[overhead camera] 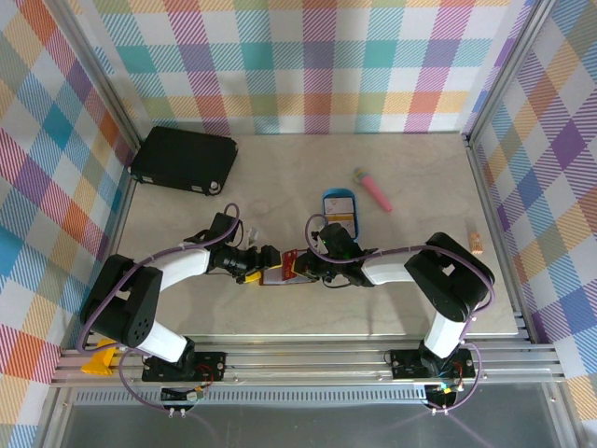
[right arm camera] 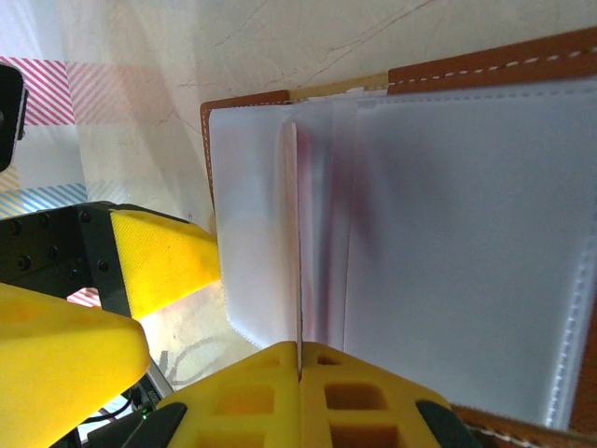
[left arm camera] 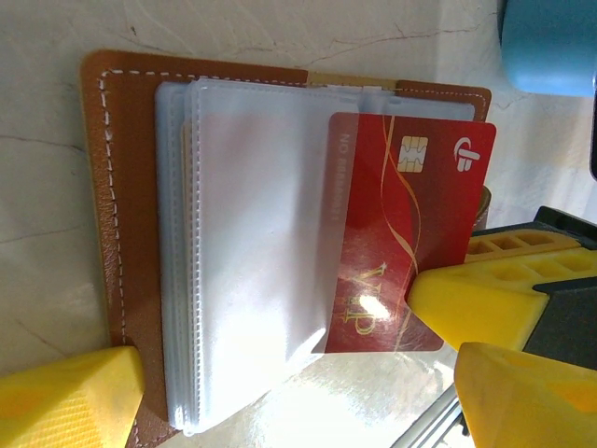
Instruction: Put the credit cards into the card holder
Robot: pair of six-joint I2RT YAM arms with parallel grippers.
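The card holder [overhead camera: 276,274] lies open on the table between my two grippers, brown leather [left arm camera: 121,233] with clear plastic sleeves [left arm camera: 252,261]. A red credit card [left arm camera: 410,215] with gold "VIP" lettering is partly slid into one sleeve. My right gripper [right arm camera: 300,353] is shut on the card's outer edge, and the card shows edge-on [right arm camera: 297,243] in the right wrist view. Its fingers [left arm camera: 476,294] grip the card's right side. My left gripper [left arm camera: 298,401] is open, one finger [left arm camera: 65,397] at the holder's brown edge. From above, the left gripper [overhead camera: 264,266] and right gripper [overhead camera: 311,265] face each other.
A blue oval tray [overhead camera: 338,200] with something yellowish inside sits just behind the right gripper, and its corner [left arm camera: 550,47] is close to the holder. A pink stick [overhead camera: 373,189] lies beyond it. A large black case [overhead camera: 184,159] is at the back left.
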